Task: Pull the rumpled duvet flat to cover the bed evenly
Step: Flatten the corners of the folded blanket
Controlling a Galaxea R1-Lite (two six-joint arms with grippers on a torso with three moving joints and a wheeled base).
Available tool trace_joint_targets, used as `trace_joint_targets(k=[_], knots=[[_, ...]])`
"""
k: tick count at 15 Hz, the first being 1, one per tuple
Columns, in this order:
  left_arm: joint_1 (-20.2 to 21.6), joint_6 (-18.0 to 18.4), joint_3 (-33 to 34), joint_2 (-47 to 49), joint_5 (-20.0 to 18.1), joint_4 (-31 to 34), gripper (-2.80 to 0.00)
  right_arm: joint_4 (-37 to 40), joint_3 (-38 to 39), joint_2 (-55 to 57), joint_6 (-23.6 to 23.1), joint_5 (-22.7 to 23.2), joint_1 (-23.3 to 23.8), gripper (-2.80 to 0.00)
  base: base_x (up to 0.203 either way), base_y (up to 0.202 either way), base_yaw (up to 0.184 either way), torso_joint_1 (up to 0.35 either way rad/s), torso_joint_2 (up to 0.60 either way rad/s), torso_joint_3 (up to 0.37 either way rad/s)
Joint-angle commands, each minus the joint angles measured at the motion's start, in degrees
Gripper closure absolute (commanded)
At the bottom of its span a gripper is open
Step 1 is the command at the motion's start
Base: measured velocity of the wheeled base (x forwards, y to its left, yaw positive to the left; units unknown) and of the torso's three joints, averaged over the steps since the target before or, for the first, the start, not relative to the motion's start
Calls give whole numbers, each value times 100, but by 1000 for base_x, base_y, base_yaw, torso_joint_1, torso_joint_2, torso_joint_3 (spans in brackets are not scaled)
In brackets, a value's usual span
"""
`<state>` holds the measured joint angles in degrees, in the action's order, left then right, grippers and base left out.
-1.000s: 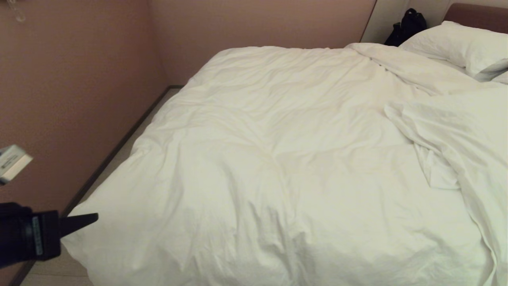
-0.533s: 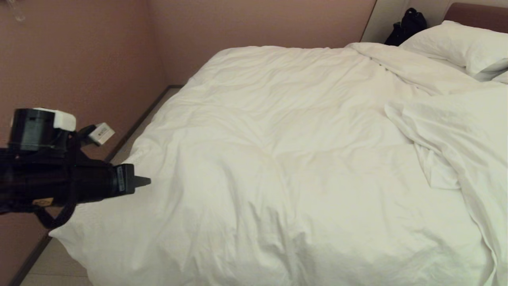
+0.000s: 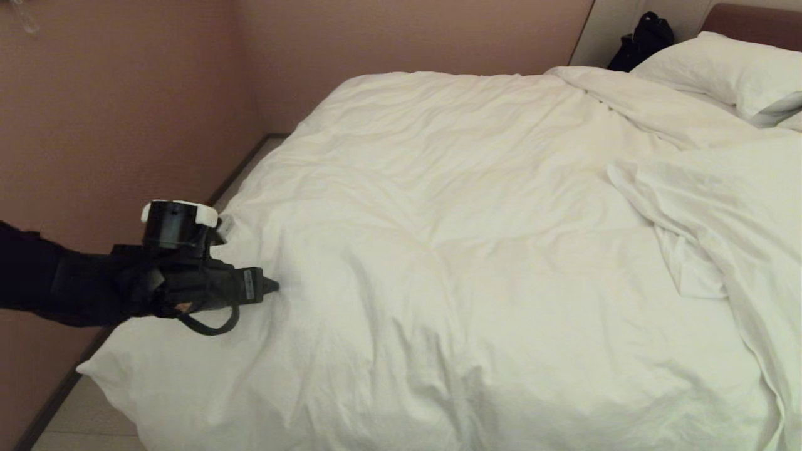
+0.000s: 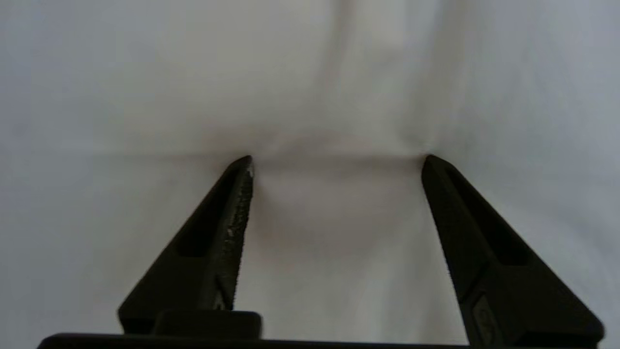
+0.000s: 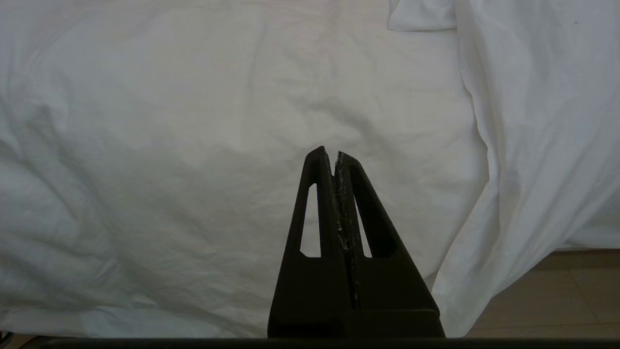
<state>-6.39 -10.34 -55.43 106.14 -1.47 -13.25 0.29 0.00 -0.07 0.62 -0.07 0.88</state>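
Note:
The white duvet (image 3: 438, 250) lies wrinkled over the bed (image 3: 752, 22). Its right part is folded back in a rumpled heap (image 3: 720, 207). My left gripper (image 3: 272, 287) reaches in from the left, over the duvet's left side. In the left wrist view the left gripper (image 4: 339, 161) is open, both fingertips (image 4: 244, 167) pressing into the duvet (image 4: 339, 72) with nothing clamped between them. My right gripper (image 5: 330, 152) is shut and empty, held above the duvet (image 5: 169, 121) near its front edge, and is out of the head view.
A pink wall (image 3: 125, 125) runs close along the bed's left side, with a narrow strip of floor (image 3: 81, 413) between. White pillows (image 3: 720, 69) lie at the reddish headboard, with a black bag (image 3: 645, 37) behind them. Floor (image 5: 557, 291) shows under the hanging front corner.
My left arm has swung down and to the right, from beside the bed's near left corner onto the duvet's left side. The duvet and the right gripper have not moved.

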Motion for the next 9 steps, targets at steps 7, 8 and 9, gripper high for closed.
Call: trace_joint_targets(k=[7, 8, 9], knots=[[-62, 310, 141, 54, 137, -1039, -280, 6, 0, 7, 0, -1, 0, 0, 0, 0, 0, 0, 0, 0], [-71, 312, 144, 95, 146, -987, -280, -3, 0, 7, 0, 7, 0, 0, 0, 0, 0, 0, 0, 0], [-72, 309, 146, 263, 152, -968, -280, 6, 0, 7, 0, 7, 0, 0, 0, 0, 0, 0, 0, 0]])
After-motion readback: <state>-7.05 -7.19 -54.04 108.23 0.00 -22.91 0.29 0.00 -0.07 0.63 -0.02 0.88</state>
